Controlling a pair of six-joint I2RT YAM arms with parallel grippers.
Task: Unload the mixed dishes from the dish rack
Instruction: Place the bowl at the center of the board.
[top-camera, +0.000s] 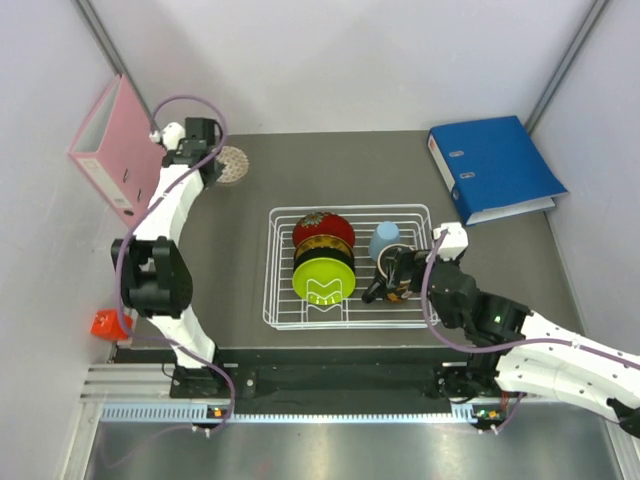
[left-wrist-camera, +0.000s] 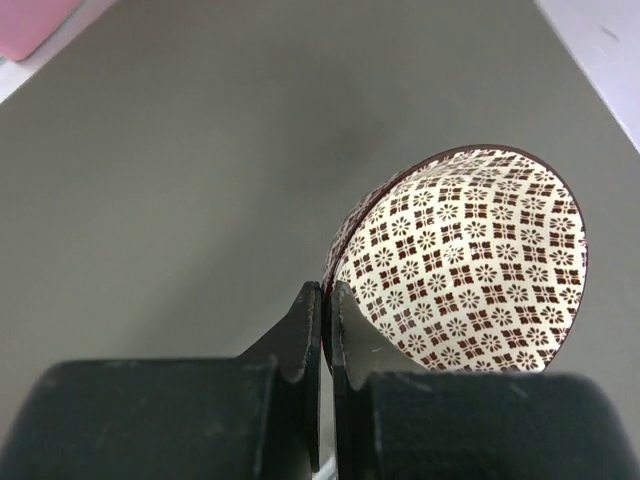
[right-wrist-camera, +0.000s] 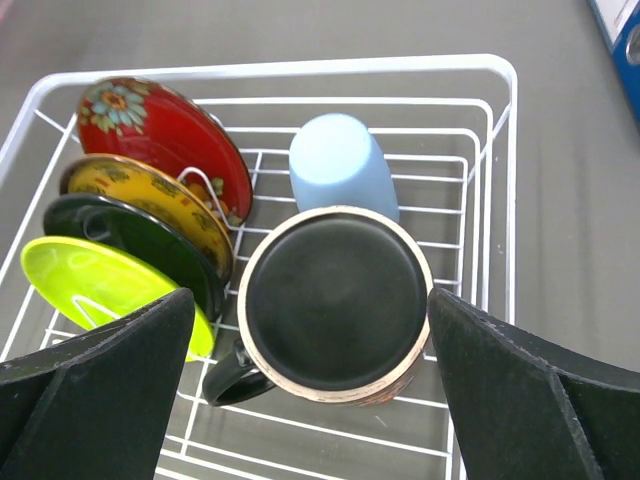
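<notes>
— Well, what are we looking at beyond the far-left corner of the dish rack (right-wrist-camera: 350, 67)?

— We are watching the left gripper (left-wrist-camera: 327, 300) pinching the rim of the small beige net-patterned bowl (left-wrist-camera: 470, 260). Its jaws are closed tight on the thin wall, one finger inside and one outside. We are reading that edge grip as the practical way to carry a shallow bowl. The bowl is hanging tilted, well clear of the rack, over the grey table (left-wrist-camera: 180, 150). Whether its foot is touching down we cannot tell.

— And at the rack's right half?

— We are seeing the right gripper (right-wrist-camera: 311, 295) standing wide open, its fingers straddling the dark mug (right-wrist-camera: 335, 330) and gripping nothing. The mug is sitting upside down on the wires, base up, so we are judging a squeeze across its body as the likely hold.

— What is the rack holding?

— Besides the mug, we are counting a light-blue cup (right-wrist-camera: 340, 165) lying just behind it, toward the rack's far rim. In the rack's left half the wires are propping dishes on edge. The red gold-patterned bowl (right-wrist-camera: 165, 135) is farthest, then the yellow-and-black ornate plate (right-wrist-camera: 150, 200), and the lime-green bowl (right-wrist-camera: 100, 285) is nearest. A dark dish is showing between the last two, separate from both. We are judging the unloading barely begun, with one bowl out and the rest in place.
</notes>
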